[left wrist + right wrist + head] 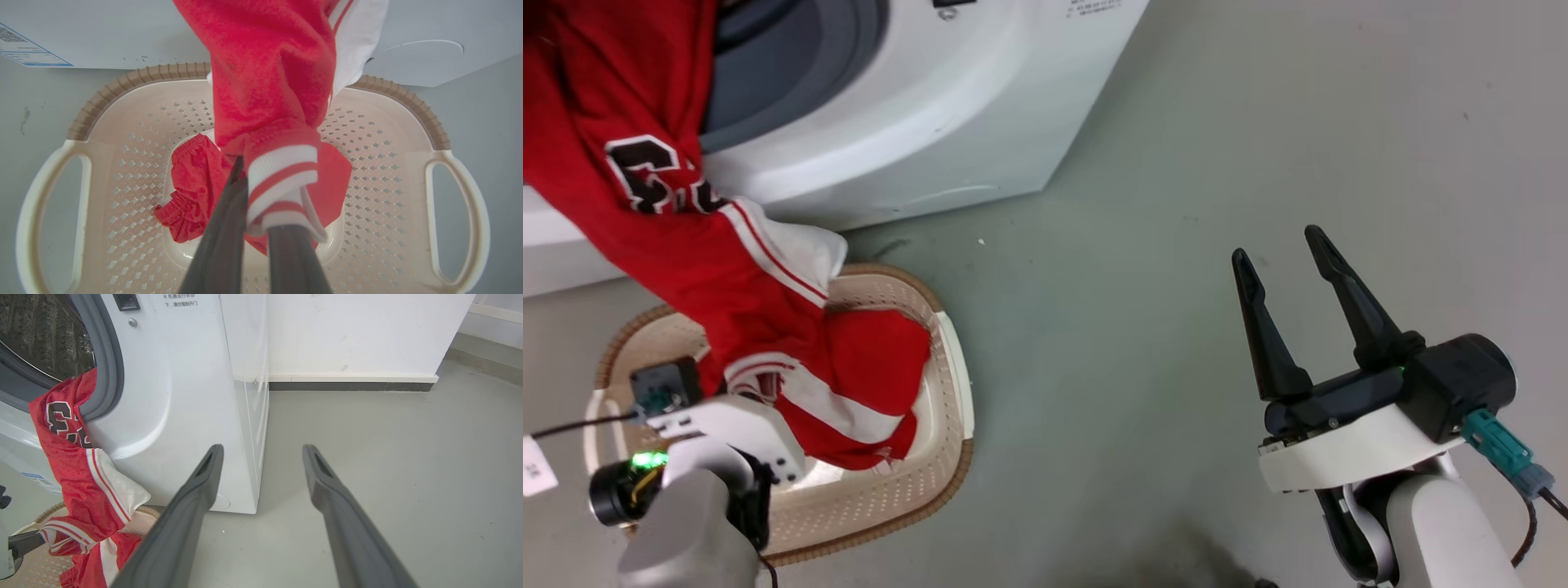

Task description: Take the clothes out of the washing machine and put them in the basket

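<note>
Left hand (257, 192) grips the red jersey (265, 81), basket (122, 122) just beneath, tail hanging from the washing machine (915, 106) beyond; right hand (1278, 245) gapes empty. Next: pull clear, drop.

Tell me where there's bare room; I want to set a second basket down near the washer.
Free: the grey floor between the basket and the open right claw, and the stretch beside the washer up to the wall. Crowded: before the washer's opening, where the jersey hangs down into the basket, gripped by the left claw.
</note>
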Tool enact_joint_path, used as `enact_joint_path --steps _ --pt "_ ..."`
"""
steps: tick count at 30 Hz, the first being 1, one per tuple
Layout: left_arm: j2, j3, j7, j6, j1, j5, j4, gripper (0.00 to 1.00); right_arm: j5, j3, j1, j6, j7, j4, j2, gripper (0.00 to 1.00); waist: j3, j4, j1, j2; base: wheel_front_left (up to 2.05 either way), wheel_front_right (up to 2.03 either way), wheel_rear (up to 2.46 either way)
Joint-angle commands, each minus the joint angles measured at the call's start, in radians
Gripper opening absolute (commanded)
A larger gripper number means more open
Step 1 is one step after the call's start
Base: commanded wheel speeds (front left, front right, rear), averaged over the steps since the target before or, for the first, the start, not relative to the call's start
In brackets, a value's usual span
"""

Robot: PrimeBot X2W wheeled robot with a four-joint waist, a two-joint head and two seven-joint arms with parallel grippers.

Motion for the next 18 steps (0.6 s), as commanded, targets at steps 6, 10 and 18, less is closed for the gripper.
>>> enact_joint_path --steps 6,10,18 --pt "0.040 0.044 -0.006 0.010 -0.088 -0.015 0.022 0.00 0.010 0.009 -0.036 -0.001 -0.027 0.025 0.002 1.00 0.089 -0.048 -0.0003 0.0000 0.00 0.00 0.00" --pt "0.058 0.046 -0.006 0.002 -0.108 -0.004 0.040 0.00 0.010 0.007 -0.029 -0.001 -0.034 0.039 0.002 1.00 0.102 -0.054 -0.0003 0.0000 0.00 0.00 0.00" --pt "0.051 0.049 -0.005 -0.006 -0.077 0.012 0.051 1.00 0.009 0.004 -0.015 -0.001 -0.043 0.073 0.002 1.00 0.038 -0.045 -0.0003 0.0000 0.00 0.00 0.00"
